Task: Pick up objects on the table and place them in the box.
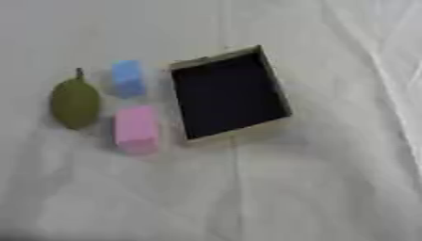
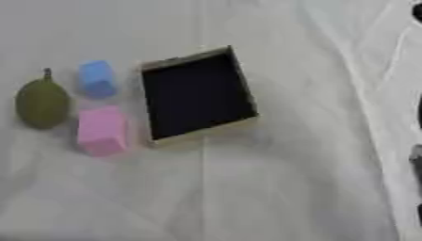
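An open box [image 1: 280, 94] with a dark inside and pale rim lies on the white cloth near the middle, with nothing visible in it. Left of it sit three objects: a small blue block [image 1: 127, 77] at the back, a pink block [image 1: 136, 129] in front of it, and an olive-green pear-shaped fruit [image 1: 75, 102] with a short stem at the far left. All three rest on the cloth, apart from the box. Neither of my hands shows in either view.
The white cloth [image 1: 272, 188] covers the table, with creases running down the middle and a fold along the right side. Dark shapes [image 2: 417, 164] show at the right edge of the right eye view; I cannot make out what they are.
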`<state>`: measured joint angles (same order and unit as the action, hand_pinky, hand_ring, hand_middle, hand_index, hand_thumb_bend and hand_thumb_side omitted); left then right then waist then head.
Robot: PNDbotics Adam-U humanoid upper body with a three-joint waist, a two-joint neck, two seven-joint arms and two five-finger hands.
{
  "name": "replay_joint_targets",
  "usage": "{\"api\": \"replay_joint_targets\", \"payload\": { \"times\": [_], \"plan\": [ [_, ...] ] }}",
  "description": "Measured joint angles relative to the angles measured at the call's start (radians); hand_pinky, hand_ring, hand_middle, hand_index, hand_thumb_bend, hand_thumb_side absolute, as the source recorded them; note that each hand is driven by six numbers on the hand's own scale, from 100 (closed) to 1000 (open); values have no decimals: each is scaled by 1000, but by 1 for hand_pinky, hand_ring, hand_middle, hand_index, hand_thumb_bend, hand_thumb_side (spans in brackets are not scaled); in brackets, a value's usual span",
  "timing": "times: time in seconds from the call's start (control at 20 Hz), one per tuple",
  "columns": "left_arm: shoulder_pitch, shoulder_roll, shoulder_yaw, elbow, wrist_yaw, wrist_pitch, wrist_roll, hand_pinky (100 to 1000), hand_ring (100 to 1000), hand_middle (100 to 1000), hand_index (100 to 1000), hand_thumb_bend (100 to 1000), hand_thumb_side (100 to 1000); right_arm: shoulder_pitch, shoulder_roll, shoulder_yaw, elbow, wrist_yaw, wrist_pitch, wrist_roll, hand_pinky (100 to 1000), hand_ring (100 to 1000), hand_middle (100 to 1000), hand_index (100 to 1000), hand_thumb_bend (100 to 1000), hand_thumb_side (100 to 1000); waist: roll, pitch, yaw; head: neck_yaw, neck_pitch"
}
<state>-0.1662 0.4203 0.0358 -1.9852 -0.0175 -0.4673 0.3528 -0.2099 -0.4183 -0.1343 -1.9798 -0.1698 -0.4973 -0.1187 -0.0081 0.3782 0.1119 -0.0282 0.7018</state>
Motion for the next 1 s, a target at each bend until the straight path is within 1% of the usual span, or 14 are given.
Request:
{"api": "replay_joint_targets", "payload": {
  "times": [0.4, 0.55, 0.65, 0.75, 0.9, 1.0],
  "plan": [
    [1, 0, 0, 0, -1, 0, 0, 836, 738, 743, 861, 106, 586, 0, 0, 0, 0, 1, 1, 0, 872, 929, 656, 805, 100, 617, 0, 0, 0, 0, 0],
    [6, 12, 0, 0, -14, 1, 0, 837, 739, 745, 864, 116, 560, 1, 0, 0, 0, 1, 2, 1, 872, 929, 656, 805, 100, 617, 0, 0, 0, -2, 0],
    [18, 44, 6, 0, -38, 7, 5, 837, 741, 747, 867, 128, 540, 5, 0, 0, 0, 2, 2, 1, 872, 929, 656, 805, 100, 617, 0, 0, 1, -5, 0],
    [43, 92, 14, 0, -74, 26, 13, 838, 743, 750, 868, 124, 537, 8, 0, 0, 0, 3, 2, 1, 872, 929, 656, 805, 100, 616, 0, 0, 4, -11, 0],
    [100, 186, 26, 0, -136, 80, 28, 840, 746, 752, 871, 126, 541, 9, 0, 0, 0, 7, 3, 0, 872, 930, 656, 805, 100, 617, 0, 0, 6, -20, 0],
    [136, 250, 30, 0, -163, 127, 33, 844, 754, 761, 878, 130, 582, 9, -1, 0, 0, 9, 4, -1, 872, 930, 655, 805, 100, 617, 1, 0, 9, -26, 1]
  ]
}}
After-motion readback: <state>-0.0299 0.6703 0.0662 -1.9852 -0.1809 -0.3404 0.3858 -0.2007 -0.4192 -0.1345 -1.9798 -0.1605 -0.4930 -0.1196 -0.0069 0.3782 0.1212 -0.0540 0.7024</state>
